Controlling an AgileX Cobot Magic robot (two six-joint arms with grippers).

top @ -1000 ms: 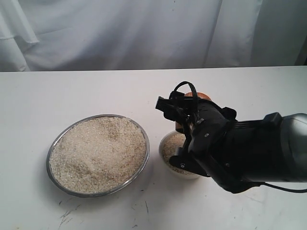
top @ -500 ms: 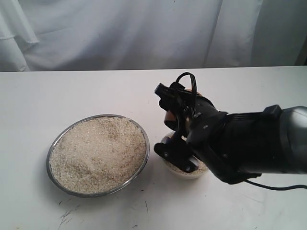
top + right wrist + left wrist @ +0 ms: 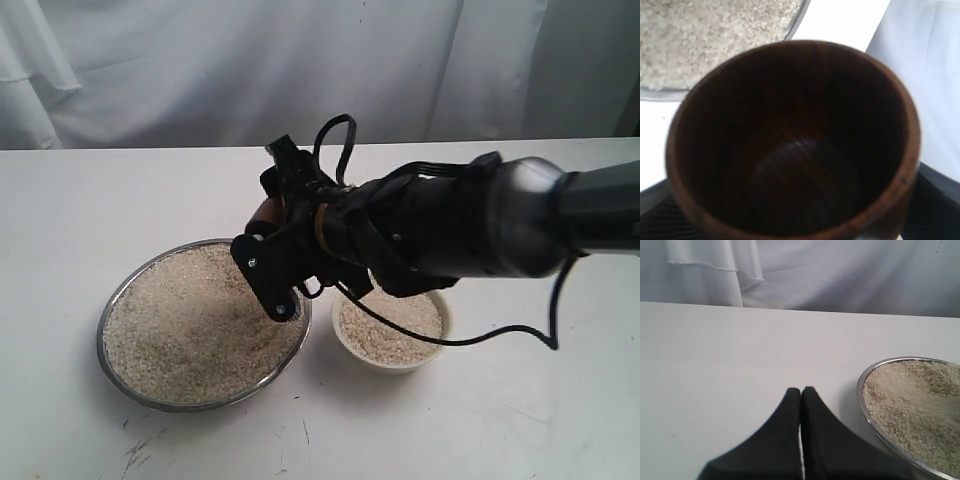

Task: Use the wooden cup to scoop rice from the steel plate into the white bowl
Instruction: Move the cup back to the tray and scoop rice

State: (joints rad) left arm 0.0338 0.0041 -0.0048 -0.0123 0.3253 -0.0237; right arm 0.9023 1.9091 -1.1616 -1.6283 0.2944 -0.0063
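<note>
**Right end effector holds the wooden cup over the steel plate's rim**

Exterior view: the right arm reaches across the middle of the white desk (image 3: 90, 200). Its right end effector (image 3: 272, 262) is clamped on the wooden cup (image 3: 264, 215), of which only a reddish-brown patch shows behind the black fingers. The cup hangs above the far right edge of the steel plate (image 3: 108, 322), which is heaped with rice (image 3: 190, 320). The white bowl (image 3: 440, 322) stands just beside the plate on its right and also has rice in it; the arm partly covers its far rim.

Left wrist view: the left end effector (image 3: 801, 396) is closed on nothing, its two black fingers pressed together above bare desk. The steel plate's rim and its rice lie near the fingertips, off to one side.

Right wrist view: the wooden cup fills the frame, mouth toward the camera, its dark inner wall and ringed bottom showing. Black finger pads (image 3: 937, 200) flank its sides. Beyond the cup's rim lie the plate's edge and rice.
</note>
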